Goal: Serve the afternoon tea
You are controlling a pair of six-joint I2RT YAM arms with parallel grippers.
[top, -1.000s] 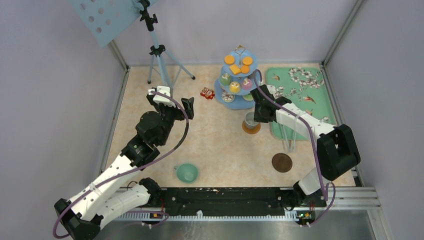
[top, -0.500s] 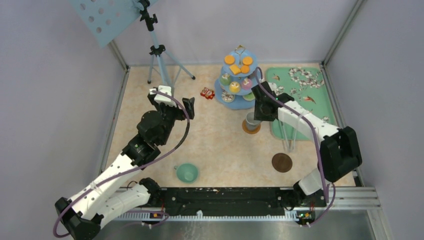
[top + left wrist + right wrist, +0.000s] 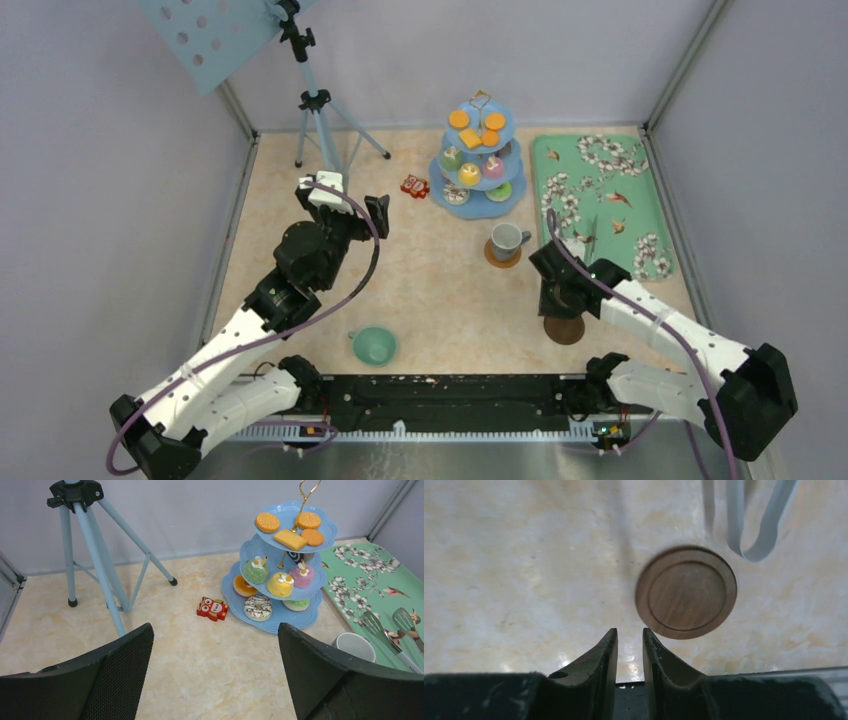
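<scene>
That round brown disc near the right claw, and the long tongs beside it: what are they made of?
The disc looks like wood with a smooth matt finish: brown grain streaks and a turned ring inside its rim. The tongs look like metal: thin grey-silver strips bent in a loop, though blur hides any shine. Neither touches the right claw.

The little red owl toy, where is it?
In the top view, the red owl toy lies on the table at the back, just left of the light-blue three-tier stand and right of the tripod.

stand behind cup on coaster | tray right | other cup near-left
</scene>
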